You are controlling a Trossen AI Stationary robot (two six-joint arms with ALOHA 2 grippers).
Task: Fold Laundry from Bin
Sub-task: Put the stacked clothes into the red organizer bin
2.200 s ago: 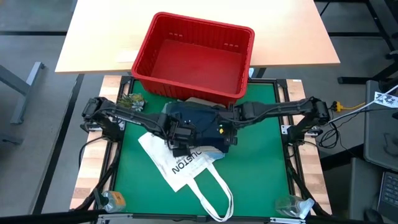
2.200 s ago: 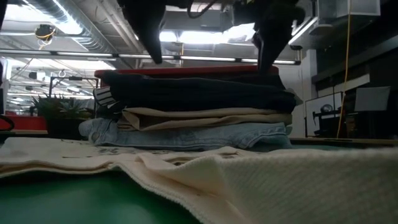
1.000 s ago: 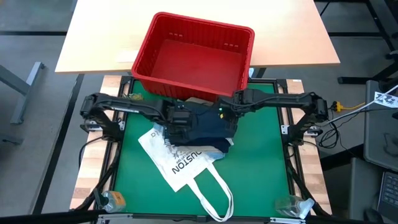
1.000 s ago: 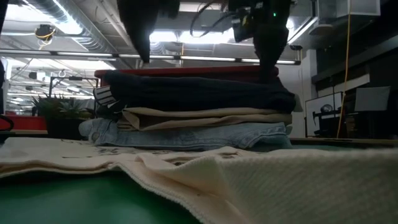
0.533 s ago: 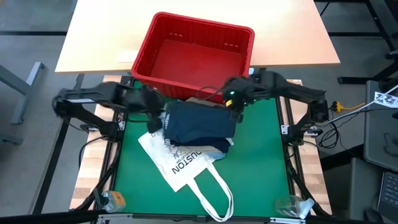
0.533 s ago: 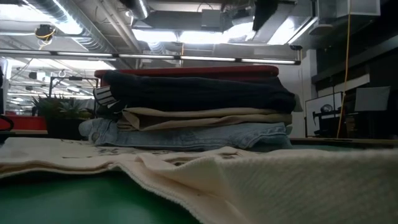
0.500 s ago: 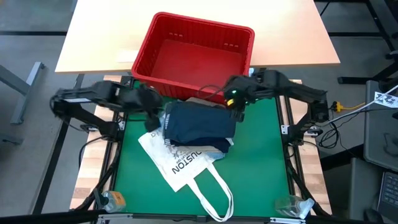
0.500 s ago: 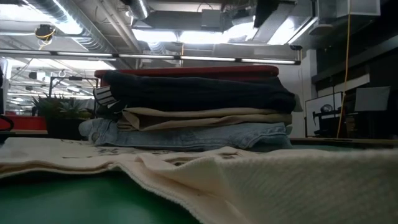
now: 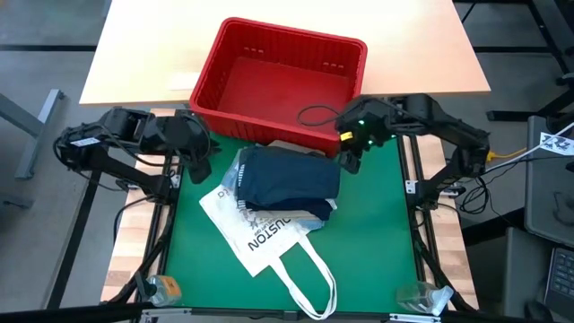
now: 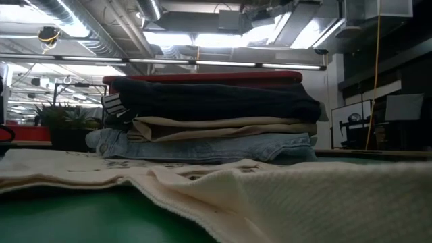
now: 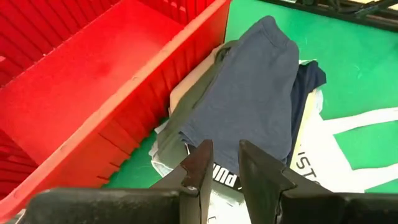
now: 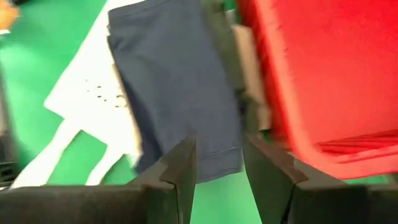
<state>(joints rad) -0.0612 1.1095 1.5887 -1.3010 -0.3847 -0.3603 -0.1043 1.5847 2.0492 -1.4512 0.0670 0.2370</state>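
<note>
Folded laundry stack [image 9: 289,183], navy shorts [image 11: 249,102] on top, beside empty red bin [image 9: 280,81], left gripper [image 9: 199,168] & right gripper [image 9: 352,161] flanking stack, both jaws narrowly apart, holding nothing

soft cloth laundry [image 9: 289,179]; smooth red plastic bin [image 9: 280,82].

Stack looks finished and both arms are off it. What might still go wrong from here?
1. The folded pile sits partly on the white tote bag; moving the bag would probably topple it.
2. The pile's back edge lies close against the red bin, so shifting the bin may drag the clothes.
3. The right tool hangs beside the pile's corner, the left tool just off its other side; a low sweep might snag the dark shorts on top.
</note>
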